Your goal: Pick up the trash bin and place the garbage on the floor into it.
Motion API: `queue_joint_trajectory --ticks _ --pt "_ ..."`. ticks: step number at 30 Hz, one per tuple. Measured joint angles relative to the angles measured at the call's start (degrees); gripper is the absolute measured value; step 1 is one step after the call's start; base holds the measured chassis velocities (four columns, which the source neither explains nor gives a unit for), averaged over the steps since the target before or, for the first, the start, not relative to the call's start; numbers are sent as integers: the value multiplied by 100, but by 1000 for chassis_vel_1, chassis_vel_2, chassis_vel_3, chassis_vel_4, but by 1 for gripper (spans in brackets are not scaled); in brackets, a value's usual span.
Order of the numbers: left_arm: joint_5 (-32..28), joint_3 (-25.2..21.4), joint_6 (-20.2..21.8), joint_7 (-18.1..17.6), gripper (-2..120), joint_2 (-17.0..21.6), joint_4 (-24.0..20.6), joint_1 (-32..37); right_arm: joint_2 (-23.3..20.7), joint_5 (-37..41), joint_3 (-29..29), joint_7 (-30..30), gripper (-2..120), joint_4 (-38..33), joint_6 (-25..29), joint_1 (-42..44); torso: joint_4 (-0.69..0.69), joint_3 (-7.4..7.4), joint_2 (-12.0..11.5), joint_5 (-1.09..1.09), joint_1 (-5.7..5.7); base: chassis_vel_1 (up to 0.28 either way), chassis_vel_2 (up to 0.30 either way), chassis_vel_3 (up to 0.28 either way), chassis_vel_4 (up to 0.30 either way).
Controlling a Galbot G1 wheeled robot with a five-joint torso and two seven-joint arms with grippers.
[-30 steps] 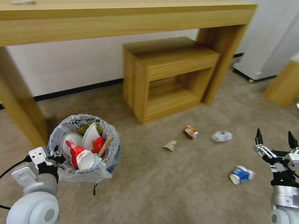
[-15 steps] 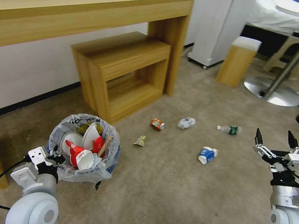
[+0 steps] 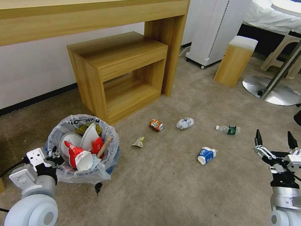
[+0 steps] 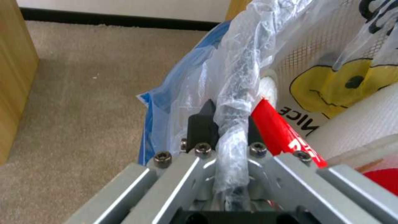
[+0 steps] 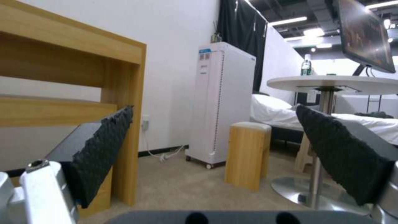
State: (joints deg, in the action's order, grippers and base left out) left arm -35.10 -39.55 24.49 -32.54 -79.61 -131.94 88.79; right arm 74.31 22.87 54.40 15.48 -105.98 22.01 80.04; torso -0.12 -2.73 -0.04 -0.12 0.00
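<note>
I have the left gripper (image 4: 226,124) pinched on the bagged rim of the trash bin (image 3: 82,149), which hangs at my lower left, already part-filled. The right gripper (image 3: 274,145) is raised over the floor (image 3: 171,195) at my right, fingers spread wide and empty. Garbage lies ahead on the carpet: blue-white paper cup (image 3: 206,155) nearest, green-labelled plastic bottle (image 3: 229,129), crumpled plastic bag, crushed can (image 3: 156,124) and a small wrapper (image 3: 138,141). My judgement: take the cup first, descend squarely over it, straddle its body before closing, and keep the bin level so nothing spills.
</note>
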Motion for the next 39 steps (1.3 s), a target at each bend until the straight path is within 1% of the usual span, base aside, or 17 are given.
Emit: queue_joint_trajectory --ticks 4,10,12,15,16,17,20,24,27,28,30,31,33,34,37,38,39 --pt "-4 -12 0 -1 1 4 -20 0 6 4 -2 0 100 6 15 -4 0 0 0 0 0 -37 33 21 -34" --pt "-3 -14 0 0 1 -4 -23 -3 4 11 11 0 100 22 50 2 -1 0 0 0 0 -132 140 156 -150" --pt "-2 -13 0 5 1 -16 -22 2 -1 20 21 0 100 24 55 10 0 -1 0 1 0 -212 206 223 -220" --pt "3 -13 -9 8 1 -24 -21 10 -6 22 26 0 100 24 65 11 0 -1 0 -2 0 -253 236 237 -190" --pt "5 -13 -19 10 1 -29 -20 18 -6 22 26 0 100 24 66 12 0 0 0 3 0 -264 261 248 -235" --pt "8 -16 -27 10 1 -32 -20 21 -8 23 28 0 100 24 69 12 -1 -1 0 -1 0 -255 261 248 -261" --pt "7 -20 -30 14 1 -38 -19 37 -8 23 21 0 100 23 87 10 0 -1 0 1 0 -264 276 276 -276" --pt "9 -27 -36 16 1 -40 -22 42 -8 23 2 -4 100 23 108 5 -1 -1 0 -2 1 -296 318 307 -304" --pt "11 -15 -23 7 1 -44 -29 49 -14 24 -13 -14 100 23 113 1 0 -2 0 4 1 -297 290 287 -311" --pt "11 -3 3 -2 1 -45 -28 51 -20 23 -16 -22 100 22 113 -1 1 -2 -1 0 1 -247 285 242 -220" --pt "10 15 58 -17 1 -48 -27 51 -27 22 -20 -45 100 22 112 -2 1 -3 -1 -2 2 -137 219 176 -220" --pt "10 27 145 -45 1 -48 -28 51 -33 13 -23 -62 100 22 112 -5 2 -3 -1 2 1 -137 60 109 -98" --pt "-35 49 438 -138 1 -13 -70 61 -42 -5 -25 -78 100 41 112 -9 1 -1 0 -1 1 -28 30 55 -10" --pt "-35 49 438 -138 1 -13 -70 61 -42 -5 -25 -78 100 41 112 -9 1 -1 0 -1 1 0 0 0 0" --pt "-262 47 905 -403 1 77 -141 110 -44 -24 -33 -86 100 75 106 -17 -2 2 0 2 0 39 -60 -59 47" --pt "-262 47 905 -403 1 77 -141 110 -44 -24 -33 -86 100 75 106 -17 -2 2 0 2 0 49 -88 -57 57" --pt "-306 51 1018 -469 1 106 -143 130 -43 -26 -37 -87 100 82 105 -24 -2 1 0 0 0 45 -88 -26 33"
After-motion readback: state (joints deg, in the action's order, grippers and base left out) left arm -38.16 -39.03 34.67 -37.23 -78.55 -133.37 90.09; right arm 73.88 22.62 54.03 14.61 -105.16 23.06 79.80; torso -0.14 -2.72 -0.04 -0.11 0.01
